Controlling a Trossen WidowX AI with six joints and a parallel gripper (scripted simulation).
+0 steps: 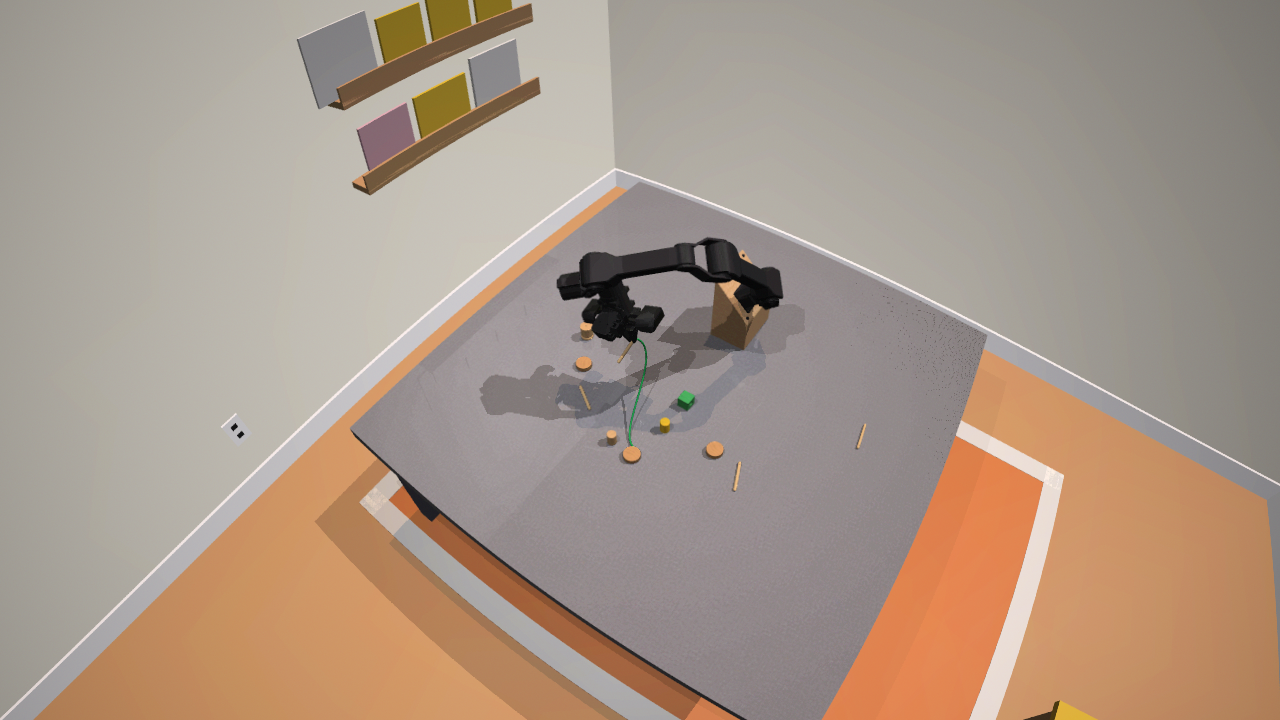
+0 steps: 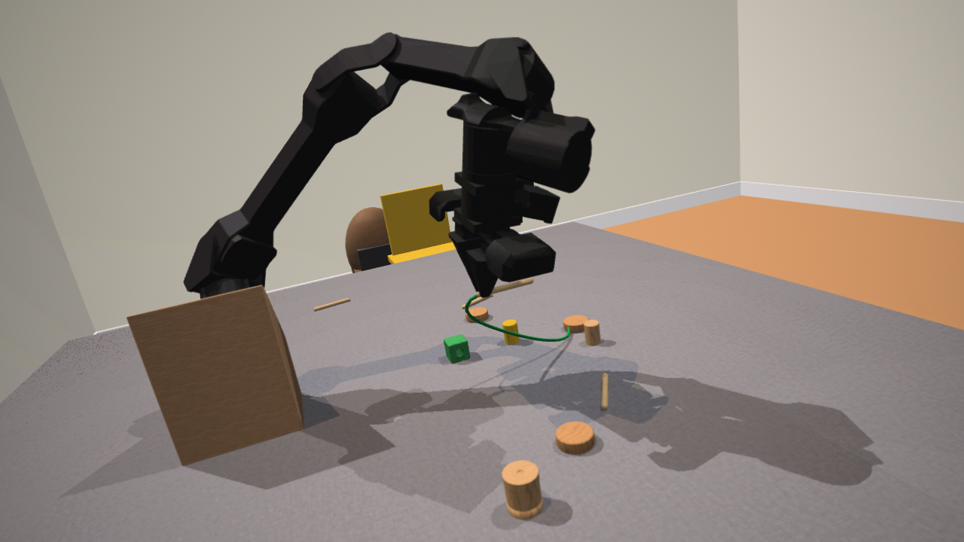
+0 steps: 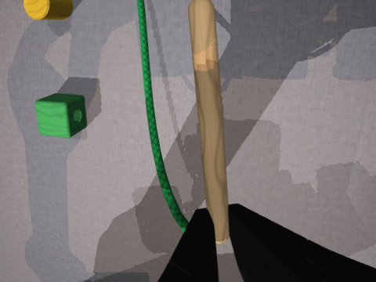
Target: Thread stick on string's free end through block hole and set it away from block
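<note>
Behind pincer [image 1: 634,340] [image 2: 484,293] [image 3: 222,225], string's [image 1: 643,376] [image 2: 519,334] [image 3: 150,117] stick end hidden in wrist view.

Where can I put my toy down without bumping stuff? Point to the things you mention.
In the top view, there's room between the two loose sticks at right [image 1: 736,475] [image 1: 861,436] [image 2: 474,302] [image 2: 332,304], or between the tethered button [image 1: 631,454] [image 2: 575,324] and the table's [image 1: 581,546] [image 2: 775,336] [image 3: 333,137] near edge. It's crowded around the green string [image 1: 645,376] [image 2: 501,330] [image 3: 149,102], green cube [image 1: 685,400] [image 2: 456,348] [image 3: 55,117] and yellow cylinder [image 1: 665,425] [image 2: 510,332] [image 3: 37,9], and under the tool [image 1: 633,338] [image 2: 483,293] [image 3: 217,211].

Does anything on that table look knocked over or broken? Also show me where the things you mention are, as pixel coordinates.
No, nothing looks toppled or broken. The green cube [image 1: 685,400] [image 2: 456,348] [image 3: 59,117] sits flat, and the yellow cylinder [image 1: 665,425] [image 2: 510,332] stands upright.
</note>
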